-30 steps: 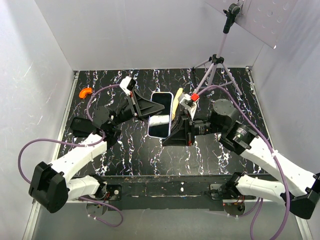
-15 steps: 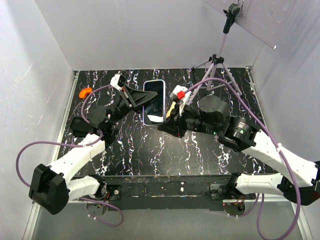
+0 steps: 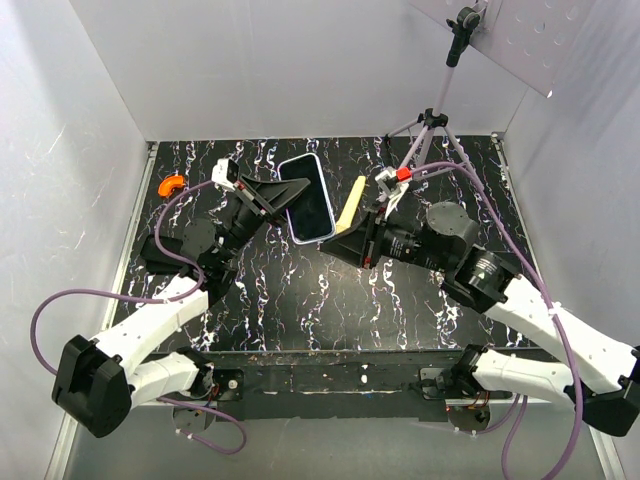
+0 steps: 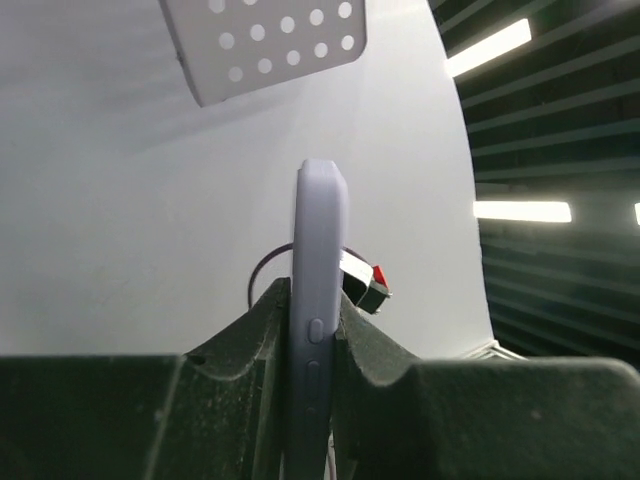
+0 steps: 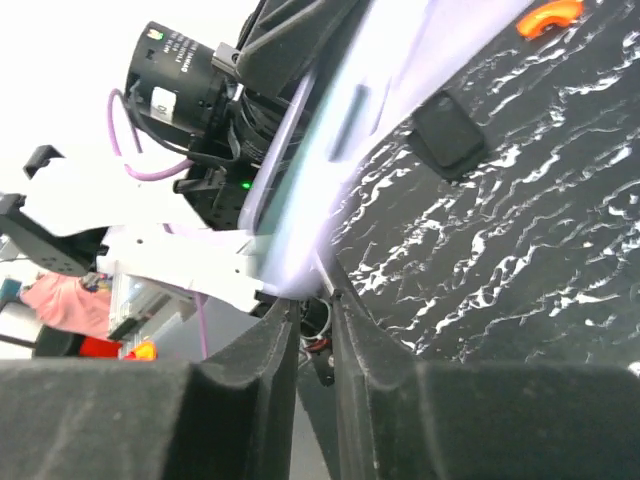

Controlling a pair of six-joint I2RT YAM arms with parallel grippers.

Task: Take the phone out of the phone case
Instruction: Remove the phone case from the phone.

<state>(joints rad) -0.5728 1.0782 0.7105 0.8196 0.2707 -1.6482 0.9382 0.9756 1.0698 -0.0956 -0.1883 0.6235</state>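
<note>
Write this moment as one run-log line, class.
left gripper: shut on slim lavender-rimmed black-screen phone | phone: held above black marbled table, tilted | right gripper: at phone's lower corner, grip unclear

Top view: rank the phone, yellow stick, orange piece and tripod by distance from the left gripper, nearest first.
1. The phone, clamped in the left gripper.
2. The yellow stick, just right of the phone.
3. The orange piece, far left.
4. The tripod, back right.
</note>
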